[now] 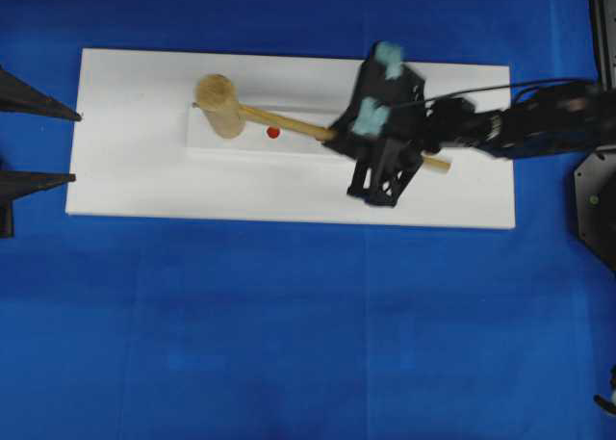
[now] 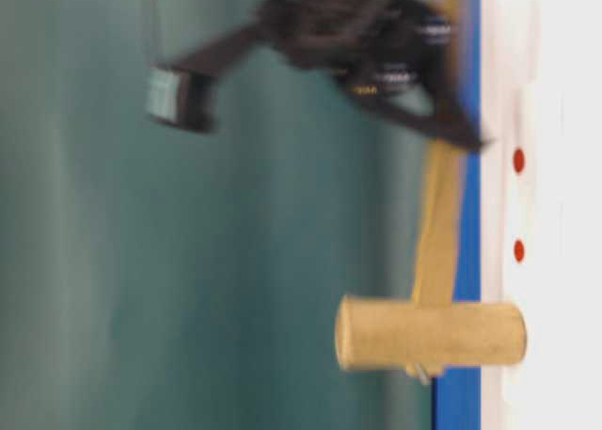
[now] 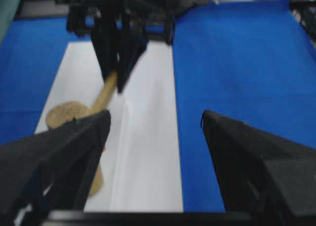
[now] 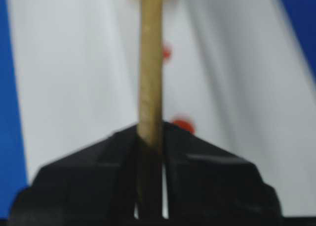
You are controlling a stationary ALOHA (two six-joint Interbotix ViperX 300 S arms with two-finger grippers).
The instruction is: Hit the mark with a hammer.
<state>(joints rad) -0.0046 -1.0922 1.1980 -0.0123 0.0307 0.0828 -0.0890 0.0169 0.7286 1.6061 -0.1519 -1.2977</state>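
The light-wood hammer lies slanted over a raised white strip. Its thick head is at the strip's left end and its long handle runs right. A red mark shows just beside the handle, right of the head. My right gripper is shut on the handle's middle; the right wrist view shows the handle between its jaws and two red marks. My left gripper is open and empty at the board's left edge. The table-level view shows the head against the white surface.
The strip lies on a white board on a blue cloth. The right arm reaches in from the right. The handle's free end sticks out behind the gripper. The frames are blurred.
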